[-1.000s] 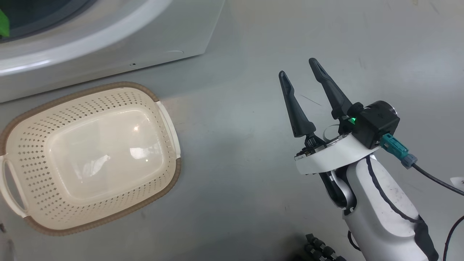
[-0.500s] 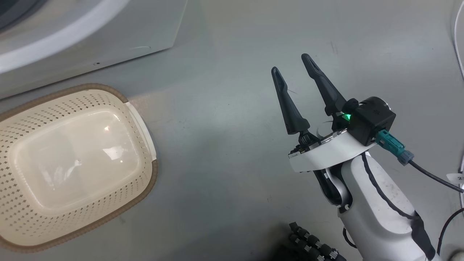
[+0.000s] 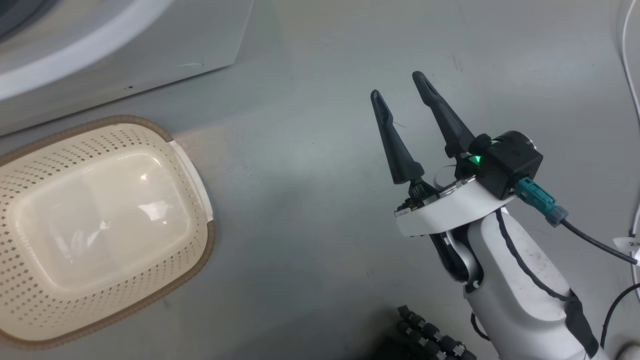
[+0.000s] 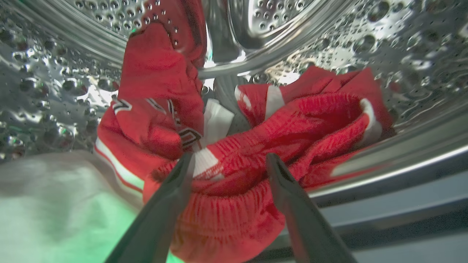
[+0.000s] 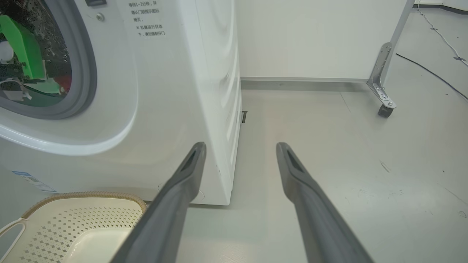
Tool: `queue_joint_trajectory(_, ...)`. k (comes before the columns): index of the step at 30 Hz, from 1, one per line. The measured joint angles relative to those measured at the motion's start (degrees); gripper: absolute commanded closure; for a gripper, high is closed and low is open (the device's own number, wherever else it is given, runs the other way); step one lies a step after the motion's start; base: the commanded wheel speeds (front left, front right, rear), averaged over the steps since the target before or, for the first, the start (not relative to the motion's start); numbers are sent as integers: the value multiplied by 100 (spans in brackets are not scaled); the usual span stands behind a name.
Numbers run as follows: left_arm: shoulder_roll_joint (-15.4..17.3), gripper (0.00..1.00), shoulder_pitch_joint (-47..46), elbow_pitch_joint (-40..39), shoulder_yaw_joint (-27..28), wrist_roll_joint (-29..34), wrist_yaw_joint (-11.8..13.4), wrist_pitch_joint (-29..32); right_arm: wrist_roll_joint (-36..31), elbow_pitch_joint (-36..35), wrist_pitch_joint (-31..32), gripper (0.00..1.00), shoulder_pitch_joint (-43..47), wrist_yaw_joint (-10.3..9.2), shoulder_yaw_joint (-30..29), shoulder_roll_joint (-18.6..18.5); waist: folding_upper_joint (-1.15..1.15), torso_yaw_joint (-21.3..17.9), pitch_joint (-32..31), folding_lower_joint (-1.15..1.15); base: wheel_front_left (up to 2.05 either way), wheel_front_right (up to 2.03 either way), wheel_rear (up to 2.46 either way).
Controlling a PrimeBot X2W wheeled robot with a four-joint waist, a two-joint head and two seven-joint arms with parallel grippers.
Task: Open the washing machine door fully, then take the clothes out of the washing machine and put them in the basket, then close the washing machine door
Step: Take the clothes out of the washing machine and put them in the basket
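I take the washer [image 5: 164,91] as my mark. Its white front and right side fill the left of the right wrist view. The round grey-ringed opening is clear, with something green just inside it. The washer's front right corner comes down to the floor [image 3: 310,200] as a sharp edge.

Right of that corner the grey floor is open back to a white wall [image 5: 310,36]. The only things there are a frame leg on a caster [image 5: 384,98] well off to the right and a thin cable [image 5: 431,73] beyond it.

The basket [image 3: 197,262] sits on the floor just in front of the washer's base. It is upright with nothing in it, and its brown rim is near the bottom edge of the washer but apart from it. A handle on the basket faces the open floor.

Inside the washer, the steel drum [image 4: 329,36] curves close around my left claw. Its dimpled wall is above and to both sides, and the drum lip is a hard edge low on the right.

The clothes [image 4: 237,146] lie bunched on the drum bottom, red with white stripes. One ribbed fold reaches toward me.

My left gripper [image 4: 230,157] is spread wide and has not pinched anything. That ribbed fold lies between its fingers, but I cannot tell whether they touch the cloth.

My right gripper [image 3: 396,85] is released and carries nothing. It hangs over bare floor, right of the washer's corner and well clear of the basket.
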Motion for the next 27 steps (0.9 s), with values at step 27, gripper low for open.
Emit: queue_joint_trajectory(27, -434, 100, -167, 314, -399, 272, 47, -623, -56, 64, 0, 0, -109, -93, -62, 0, 0, 182, -186, 0, 0, 0, 0)
